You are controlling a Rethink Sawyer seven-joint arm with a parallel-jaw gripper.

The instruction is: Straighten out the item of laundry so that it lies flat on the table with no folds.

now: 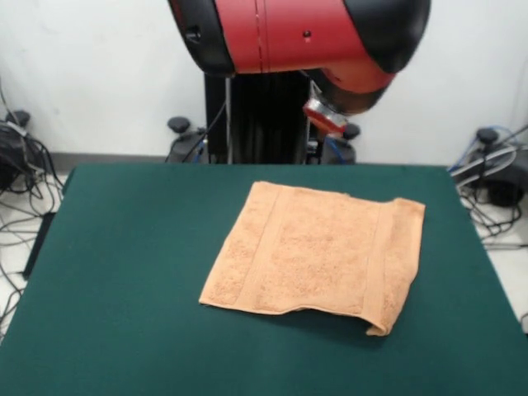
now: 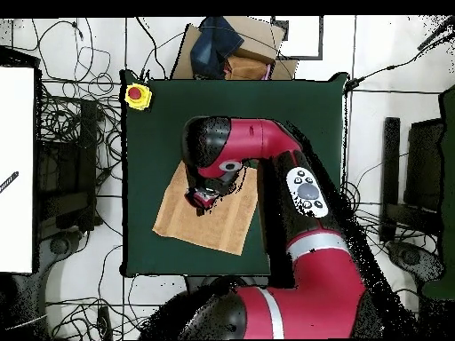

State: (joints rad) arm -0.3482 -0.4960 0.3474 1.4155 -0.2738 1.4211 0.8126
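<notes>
Loose cables (image 1: 21,177) trail over the floor off the desk's left edge in the front view, and a yellow box with a red button (image 2: 137,96) sits on one corner of the desk (image 1: 124,272) in the overhead view. The peach towel (image 1: 318,256) lies near the middle of the desk, closer to its right edge, mostly flat, with its right edge curled and the front right corner lifted. The arm (image 1: 305,37) hangs above the far edge; the end effector (image 2: 206,197) is above the towel, its opening impossible to tell. More cables (image 1: 495,169) lie off the right edge.
</notes>
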